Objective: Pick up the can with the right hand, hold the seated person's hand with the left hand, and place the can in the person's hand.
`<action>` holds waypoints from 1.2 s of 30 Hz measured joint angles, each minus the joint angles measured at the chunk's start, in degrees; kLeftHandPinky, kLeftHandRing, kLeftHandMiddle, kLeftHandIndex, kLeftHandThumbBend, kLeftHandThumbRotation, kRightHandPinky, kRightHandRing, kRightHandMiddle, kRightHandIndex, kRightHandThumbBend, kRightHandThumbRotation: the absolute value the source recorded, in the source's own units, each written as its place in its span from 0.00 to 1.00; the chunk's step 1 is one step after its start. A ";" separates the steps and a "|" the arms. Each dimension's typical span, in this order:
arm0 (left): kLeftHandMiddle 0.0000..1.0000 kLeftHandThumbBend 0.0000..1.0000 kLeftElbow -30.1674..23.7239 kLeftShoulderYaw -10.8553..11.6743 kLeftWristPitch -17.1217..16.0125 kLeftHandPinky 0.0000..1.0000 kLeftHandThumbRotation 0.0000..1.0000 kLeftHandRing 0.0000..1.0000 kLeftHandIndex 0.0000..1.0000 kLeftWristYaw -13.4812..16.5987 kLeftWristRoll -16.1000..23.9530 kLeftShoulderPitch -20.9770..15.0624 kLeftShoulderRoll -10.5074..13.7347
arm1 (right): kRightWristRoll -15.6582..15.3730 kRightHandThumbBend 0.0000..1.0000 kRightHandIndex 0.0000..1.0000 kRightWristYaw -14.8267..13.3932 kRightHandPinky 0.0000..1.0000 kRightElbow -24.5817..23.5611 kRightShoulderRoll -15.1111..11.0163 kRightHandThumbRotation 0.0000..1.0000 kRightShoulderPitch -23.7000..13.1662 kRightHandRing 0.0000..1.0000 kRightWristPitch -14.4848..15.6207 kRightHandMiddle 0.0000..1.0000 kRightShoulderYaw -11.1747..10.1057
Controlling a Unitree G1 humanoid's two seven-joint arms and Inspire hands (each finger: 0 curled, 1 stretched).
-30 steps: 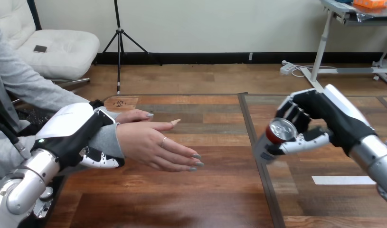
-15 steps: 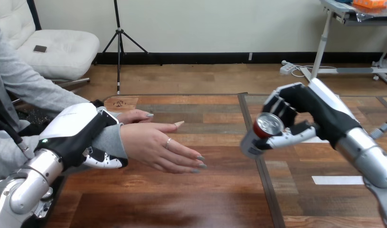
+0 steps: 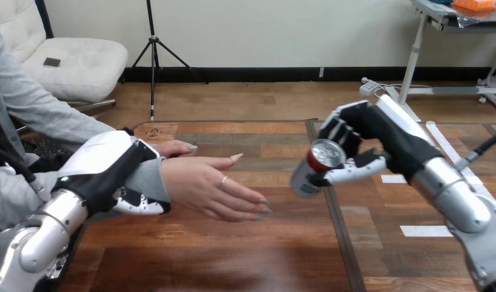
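A silver can (image 3: 311,167) with a red top hangs tilted above the table, right of the middle. My right hand (image 3: 370,141) is shut on it, fingers over the far side and thumb under the near side. The person's hand (image 3: 213,186) lies open and palm down above the table, its fingertips a short way left of the can. My left hand (image 3: 108,167) is shut on the person's wrist, with fingers curled over the grey sleeve and the thumb below it. The person's other hand (image 3: 172,148) rests on the table just behind.
The wooden table (image 3: 233,255) has a dark seam (image 3: 338,225) running front to back under the can. Strips of white tape (image 3: 433,230) lie on the table's right part.
My right hand has carried the can leftward, closing the gap to the person's fingertips. My left hand and the person's hand have shifted slightly to the right.
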 measured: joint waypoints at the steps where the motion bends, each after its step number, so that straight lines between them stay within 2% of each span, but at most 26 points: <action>1: 0.21 0.61 0.00 0.00 0.00 0.10 0.00 0.15 0.24 0.00 0.04 -0.09 -0.17 | 0.00 0.80 0.41 0.00 0.31 0.10 0.19 0.00 -0.19 0.34 -0.03 0.39 0.12; 12: 0.22 0.59 -0.07 0.00 0.31 0.10 0.00 0.15 0.25 0.01 0.13 -0.95 -1.66 | -0.96 0.81 0.41 -0.63 0.30 0.59 2.06 0.00 -1.68 0.33 -0.09 0.38 1.27; 23: 0.24 0.59 -1.43 0.00 2.55 0.11 0.00 0.17 0.28 0.00 0.17 -1.15 -3.28 | -1.15 0.81 0.41 -1.14 0.26 1.14 3.93 0.00 -2.59 0.29 -0.09 0.35 2.26; 29: 0.23 0.61 -1.76 0.00 2.89 0.11 0.00 0.16 0.26 0.01 0.16 -1.18 -4.05 | -1.15 0.81 0.41 -1.19 0.23 1.29 4.92 0.00 -2.72 0.26 -0.09 0.33 2.48; 36: 0.22 0.62 -1.76 -0.01 2.89 0.11 0.00 0.15 0.24 0.01 0.17 -1.20 -4.56 | -1.15 0.82 0.41 -1.33 0.25 1.86 6.13 0.00 -3.02 0.28 -0.10 0.34 2.76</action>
